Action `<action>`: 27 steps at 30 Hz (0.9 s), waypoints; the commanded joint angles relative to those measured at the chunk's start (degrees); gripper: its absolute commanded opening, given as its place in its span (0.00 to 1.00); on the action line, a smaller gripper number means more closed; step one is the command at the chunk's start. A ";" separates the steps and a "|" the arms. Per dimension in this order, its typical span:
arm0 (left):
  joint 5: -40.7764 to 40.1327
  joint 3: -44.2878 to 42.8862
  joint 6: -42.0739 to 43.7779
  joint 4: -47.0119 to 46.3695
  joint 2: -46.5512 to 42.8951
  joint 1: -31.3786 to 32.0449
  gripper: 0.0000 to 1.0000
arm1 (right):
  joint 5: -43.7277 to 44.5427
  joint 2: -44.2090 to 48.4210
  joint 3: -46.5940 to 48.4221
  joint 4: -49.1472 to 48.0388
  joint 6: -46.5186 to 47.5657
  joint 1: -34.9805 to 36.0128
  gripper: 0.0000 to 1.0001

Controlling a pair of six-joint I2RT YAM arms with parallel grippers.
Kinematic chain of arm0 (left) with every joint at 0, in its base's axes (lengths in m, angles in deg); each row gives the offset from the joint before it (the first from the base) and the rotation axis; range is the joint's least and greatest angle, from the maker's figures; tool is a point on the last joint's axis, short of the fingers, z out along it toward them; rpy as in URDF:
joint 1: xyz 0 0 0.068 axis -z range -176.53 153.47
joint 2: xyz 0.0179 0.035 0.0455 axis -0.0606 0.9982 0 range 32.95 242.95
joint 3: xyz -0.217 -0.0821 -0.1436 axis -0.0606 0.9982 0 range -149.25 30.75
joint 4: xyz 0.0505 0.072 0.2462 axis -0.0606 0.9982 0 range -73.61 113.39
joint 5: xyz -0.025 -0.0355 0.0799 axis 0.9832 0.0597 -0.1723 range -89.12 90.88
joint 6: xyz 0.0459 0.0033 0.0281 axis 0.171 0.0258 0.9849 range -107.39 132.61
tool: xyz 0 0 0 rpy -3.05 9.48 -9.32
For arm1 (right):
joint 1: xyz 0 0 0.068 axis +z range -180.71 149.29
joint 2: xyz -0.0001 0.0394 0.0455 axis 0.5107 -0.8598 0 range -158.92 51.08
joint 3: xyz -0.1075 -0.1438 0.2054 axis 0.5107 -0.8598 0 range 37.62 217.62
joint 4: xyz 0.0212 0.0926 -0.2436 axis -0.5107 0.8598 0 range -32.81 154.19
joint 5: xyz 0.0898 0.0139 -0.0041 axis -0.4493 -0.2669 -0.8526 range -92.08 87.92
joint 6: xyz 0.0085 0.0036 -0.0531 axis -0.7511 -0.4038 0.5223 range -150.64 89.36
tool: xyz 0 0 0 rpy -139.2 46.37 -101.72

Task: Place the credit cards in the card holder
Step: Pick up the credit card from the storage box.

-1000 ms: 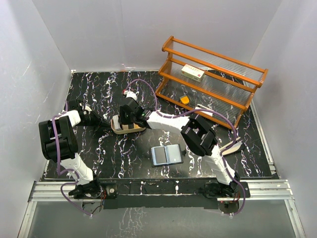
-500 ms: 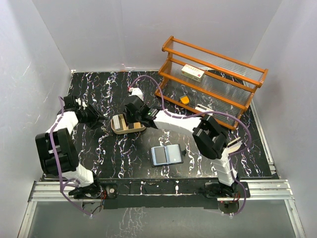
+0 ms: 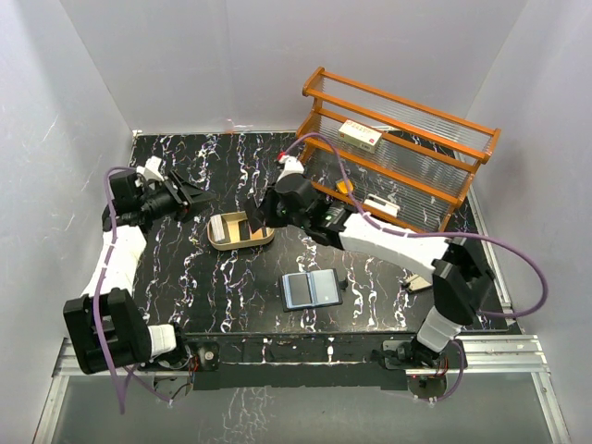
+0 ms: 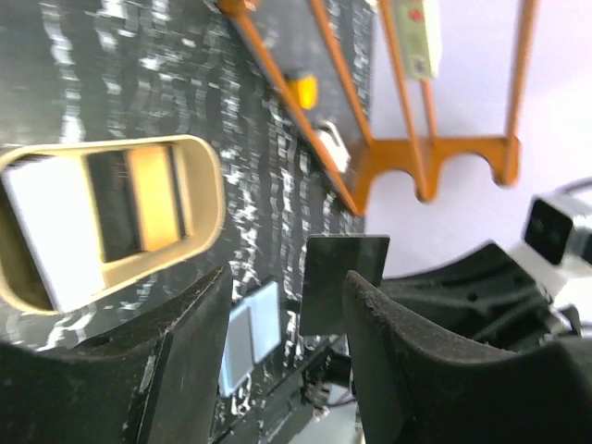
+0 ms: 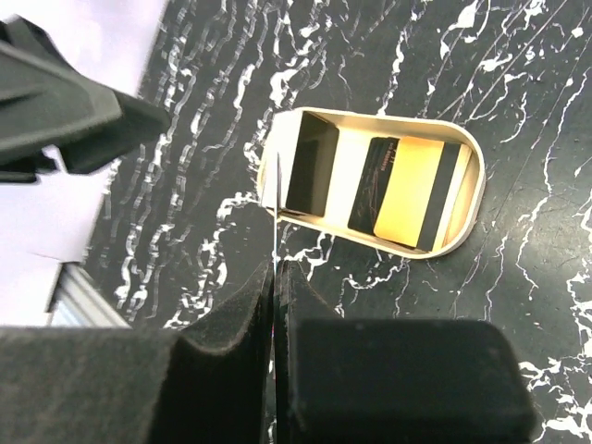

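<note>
The card holder lies open on the black marble table, pale blue-grey inside up; it also shows as the small pale wallet. My right gripper hangs high above the tan oval tray, shut on a dark credit card, which the right wrist view shows edge-on as a thin line. In the tray lie a tan credit card and a dark one. My left gripper is open and empty, left of the tray, facing the held card.
An orange wire rack stands at the back right, holding a white-and-red box and a small orange object. White walls close in the table on three sides. The right arm stretches across the middle of the table.
My right gripper shut on a dark card in the tray and lifted it to the right. My left gripper rose and opened.
</note>
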 commanded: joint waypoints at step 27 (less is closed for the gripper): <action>13.75 13.28 -41.50 -48.44 -10.83 14.07 0.00 | -9.15 18.54 -12.90 -15.93 -12.92 -1.69 0.25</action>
